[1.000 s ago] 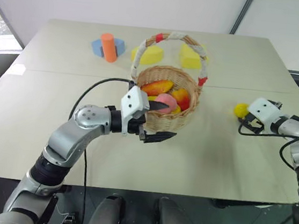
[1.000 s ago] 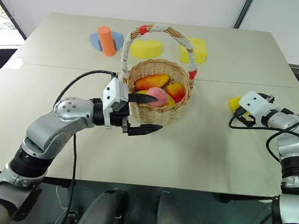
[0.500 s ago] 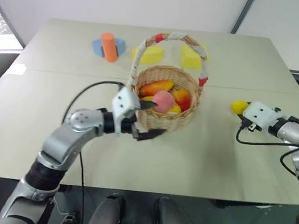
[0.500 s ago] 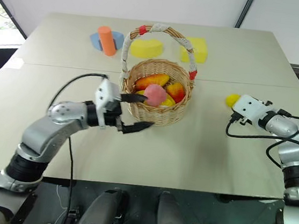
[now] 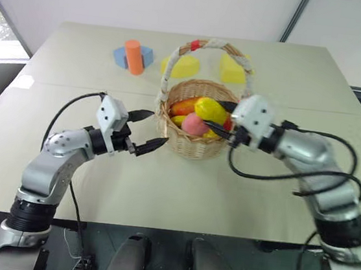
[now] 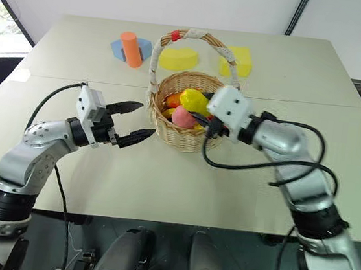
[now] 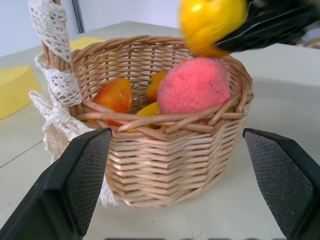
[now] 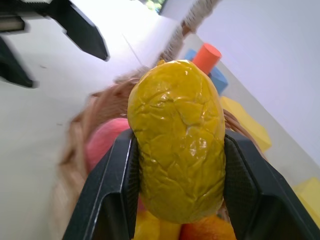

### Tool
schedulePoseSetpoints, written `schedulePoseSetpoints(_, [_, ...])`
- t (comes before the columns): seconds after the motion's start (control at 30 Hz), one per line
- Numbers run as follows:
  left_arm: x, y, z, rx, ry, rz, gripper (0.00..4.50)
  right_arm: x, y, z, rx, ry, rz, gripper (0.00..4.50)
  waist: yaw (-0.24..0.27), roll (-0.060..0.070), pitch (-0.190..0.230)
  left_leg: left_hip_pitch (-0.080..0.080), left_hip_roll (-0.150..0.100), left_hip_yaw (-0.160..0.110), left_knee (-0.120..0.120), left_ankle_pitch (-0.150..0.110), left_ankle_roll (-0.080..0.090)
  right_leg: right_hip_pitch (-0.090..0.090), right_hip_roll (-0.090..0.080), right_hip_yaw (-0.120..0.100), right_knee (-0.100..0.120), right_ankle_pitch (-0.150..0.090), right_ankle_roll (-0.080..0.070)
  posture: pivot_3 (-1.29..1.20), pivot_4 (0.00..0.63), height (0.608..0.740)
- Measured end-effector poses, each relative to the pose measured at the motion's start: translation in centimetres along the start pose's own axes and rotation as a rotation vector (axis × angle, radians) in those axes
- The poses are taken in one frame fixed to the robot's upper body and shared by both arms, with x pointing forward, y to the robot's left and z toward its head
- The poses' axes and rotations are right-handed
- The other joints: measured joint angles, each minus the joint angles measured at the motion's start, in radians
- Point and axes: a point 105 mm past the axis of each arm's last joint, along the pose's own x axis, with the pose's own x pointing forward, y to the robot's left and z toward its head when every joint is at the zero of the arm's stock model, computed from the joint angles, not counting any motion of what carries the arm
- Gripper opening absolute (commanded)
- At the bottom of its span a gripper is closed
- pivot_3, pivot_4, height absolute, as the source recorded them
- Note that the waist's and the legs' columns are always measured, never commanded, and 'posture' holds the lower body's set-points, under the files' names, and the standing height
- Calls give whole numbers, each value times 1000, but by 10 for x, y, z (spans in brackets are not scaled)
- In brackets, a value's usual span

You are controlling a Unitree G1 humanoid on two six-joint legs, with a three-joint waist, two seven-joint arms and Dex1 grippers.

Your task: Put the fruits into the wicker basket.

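Left of centre: left gripper (image 5: 147, 130), fingers spread wide and empty, just beside the basket (image 5: 196, 143). Upper left: orange cylinder (image 5: 134, 57) on blue blocks (image 5: 120, 56). Centre: basket on the table (image 5: 162, 185), holding a pink peach (image 5: 195, 124) and orange-red mangoes (image 5: 185, 105). Behind it: yellow foam blocks (image 5: 187, 67). Right of centre: right gripper (image 5: 217, 118) clamped on a lemon (image 5: 211, 109), held over the basket.

One basket (image 6: 187, 132) — two foam blocks (image 6: 178, 58) — one lemon (image 8: 176, 137)
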Motion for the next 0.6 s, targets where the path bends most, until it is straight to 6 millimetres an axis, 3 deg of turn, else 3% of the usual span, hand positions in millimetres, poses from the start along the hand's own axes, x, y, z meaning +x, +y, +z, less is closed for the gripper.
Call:
schedulePoseSetpoints(0.17, [1, -3, 3, 8, -12, 3, 4500, 7, -4, -2, -35, 8, -30, 4179, 0, 0, 0, 0, 0, 0, 0, -1, 2, 0, 0, 0, 0, 0, 0, 0, 150, 740])
schedulePoseSetpoints(0.2, [1, -4, 3, 9, -13, 2, 4500, 6, -5, -1, -43, 4, -33, 4484, 0, 0, 0, 0, 0, 0, 0, -1, 2, 0, 0, 0, 0, 0, 0, 0, 150, 740])
schedulePoseSetpoints(0.33, [2, -8, 6, 14, -21, 3, 4500, -9, -4, 5, -2, -40, -20, 4484, -1, 0, 0, 0, 0, 0, 0, -1, 2, 0, 0, 0, 0, 0, 0, 0, 150, 740])
schedulePoseSetpoints(0.5, [0, -9, 2, -1, -11, 5, 4500, -60, -11, 23, 215, -138, 5, 4484, 3, 0, 0, 0, 0, 0, 0, -2, 3, 2, 0, 0, -1, 0, 0, 0, 150, 740])
schedulePoseSetpoints(0.6, [1, -10, 3, -4, -17, -2, 4500, -74, -12, 20, 278, -121, 0, 4484, -5, 0, 0, 1, 0, 0, 0, -2, 3, 2, 0, 0, -1, 0, 0, 0, 150, 740])
